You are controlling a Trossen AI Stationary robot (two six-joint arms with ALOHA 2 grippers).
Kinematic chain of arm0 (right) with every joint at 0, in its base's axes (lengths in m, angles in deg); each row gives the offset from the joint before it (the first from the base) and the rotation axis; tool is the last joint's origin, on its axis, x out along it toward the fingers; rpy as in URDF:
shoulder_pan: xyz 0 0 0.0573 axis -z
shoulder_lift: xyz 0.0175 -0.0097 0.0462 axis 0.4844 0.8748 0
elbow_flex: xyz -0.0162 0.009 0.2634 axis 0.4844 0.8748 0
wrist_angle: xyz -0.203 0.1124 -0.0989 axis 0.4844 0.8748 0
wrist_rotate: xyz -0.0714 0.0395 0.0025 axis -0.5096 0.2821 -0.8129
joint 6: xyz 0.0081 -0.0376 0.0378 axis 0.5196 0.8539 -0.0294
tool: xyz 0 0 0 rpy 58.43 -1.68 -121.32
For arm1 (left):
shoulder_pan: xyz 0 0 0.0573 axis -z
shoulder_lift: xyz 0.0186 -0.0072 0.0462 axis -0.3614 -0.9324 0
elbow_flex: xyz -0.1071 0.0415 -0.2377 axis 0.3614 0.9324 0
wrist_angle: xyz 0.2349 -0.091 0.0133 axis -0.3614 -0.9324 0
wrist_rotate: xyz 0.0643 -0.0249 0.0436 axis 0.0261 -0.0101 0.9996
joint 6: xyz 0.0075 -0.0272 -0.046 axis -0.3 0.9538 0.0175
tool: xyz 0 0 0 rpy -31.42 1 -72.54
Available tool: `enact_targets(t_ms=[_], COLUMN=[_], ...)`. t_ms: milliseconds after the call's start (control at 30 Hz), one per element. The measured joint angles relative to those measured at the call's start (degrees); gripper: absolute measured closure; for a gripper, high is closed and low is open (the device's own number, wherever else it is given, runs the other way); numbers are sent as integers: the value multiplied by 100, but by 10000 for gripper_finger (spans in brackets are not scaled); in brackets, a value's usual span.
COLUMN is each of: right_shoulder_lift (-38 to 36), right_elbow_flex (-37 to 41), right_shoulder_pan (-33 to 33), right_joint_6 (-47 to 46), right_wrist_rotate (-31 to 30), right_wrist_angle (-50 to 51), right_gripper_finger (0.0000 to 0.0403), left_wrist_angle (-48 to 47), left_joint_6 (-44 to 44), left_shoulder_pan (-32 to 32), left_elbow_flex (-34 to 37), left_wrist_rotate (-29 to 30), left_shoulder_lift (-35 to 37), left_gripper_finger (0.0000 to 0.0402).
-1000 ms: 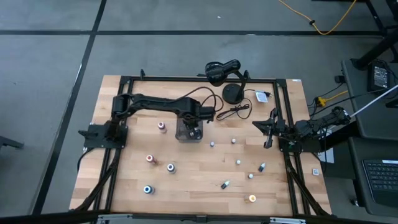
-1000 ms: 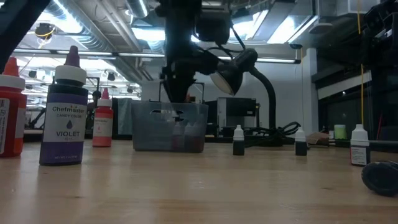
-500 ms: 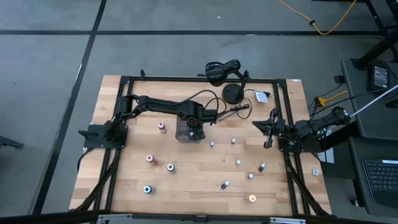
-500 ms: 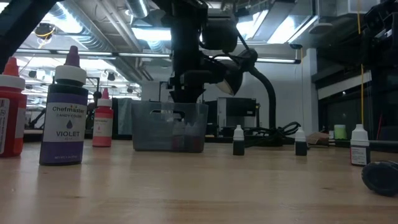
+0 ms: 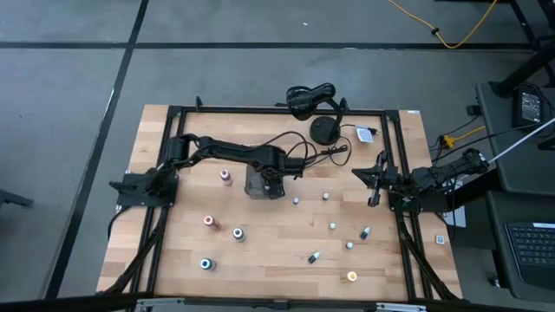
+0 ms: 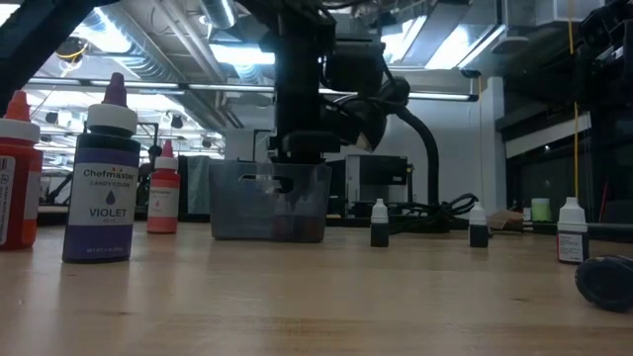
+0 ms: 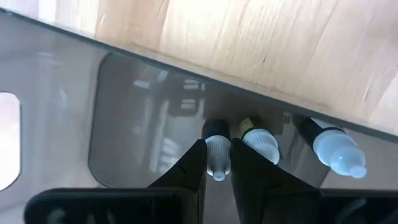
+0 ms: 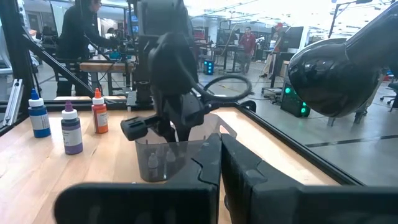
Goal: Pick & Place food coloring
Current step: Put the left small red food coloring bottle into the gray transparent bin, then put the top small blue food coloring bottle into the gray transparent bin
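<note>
Standing at the low view's left edge: a red squeeze bottle [image 6: 17,173], then a tall purple bottle with white collar and pointed cap [image 6: 109,173], labelled "Chefmaster … VIOLET", then a smaller orange-red bottle [image 6: 163,190] farther back. All 3 upright, long axes vertical.

Sitting left of the wooden table [image 5: 286,247]'s middle, toward its far edge: a translucent gray rectangular tray [image 6: 269,203], with the left arm reaching into it from above. Left gripper [image 7: 217,163] pinching a tiny white-capped dropper bottle [image 7: 217,152] between its 2 dark fingers [image 7: 193,163], jaws clamped on it, inside the tray. Standing just beside it on the tray floor: 2 more small white-tipped dropper bottles, one [image 7: 259,140] near the held one, one [image 7: 334,149] farther along, both upright with nozzles pointing the same way as the held bottle's.

Scattered over the open table from above: a pink-capped bottle [image 5: 225,176] just left of the tray, an orange-capped one [image 5: 208,221], a blue-capped one [image 5: 205,263], then small white-capped bottles [image 5: 325,196] right of the tray, and two lying on their sides [image 5: 313,257].

Behind the tray: a black round-based stand [image 5: 325,130] with cable.

Resting at the table's right edge, well apart from the tray: the right gripper [image 5: 375,184], jaws together, holding nothing.
</note>
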Motion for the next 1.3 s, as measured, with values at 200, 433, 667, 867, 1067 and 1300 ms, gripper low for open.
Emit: enact_targets(t_ms=[200, 433, 667, 867, 1067, 1300], right_shoulder_lift=[0, 0, 0, 0, -2, -2], right_elbow_flex=[0, 0, 0, 0, 0, 2], right_shoulder_pan=[0, 2, 2, 0, 0, 2], right_joint_6=[0, 0, -2, -2, 0, 0], right_wrist_rotate=[0, 0, 0, 0, 0, 0], right_wrist_angle=[1, 2, 0, 0, 0, 2], right_gripper_finger=[388, 388, 388, 388, 388, 388], left_wrist_angle=[2, -1, -84, -185, -185, -181], left_joint_6=[-125, -131, -90, -85, -159, -684], left_shoulder_pan=[0, -5, -5, -5, 1, 122], left_elbow_flex=[2, 7, 22, 22, 22, 15], left_wrist_rotate=[32, -7, -50, -140, -30, 256], left_shoulder_lift=[-1, 6, 55, 112, 317, 744], left_gripper_finger=[353, 322, 278, 230, 178, 157])
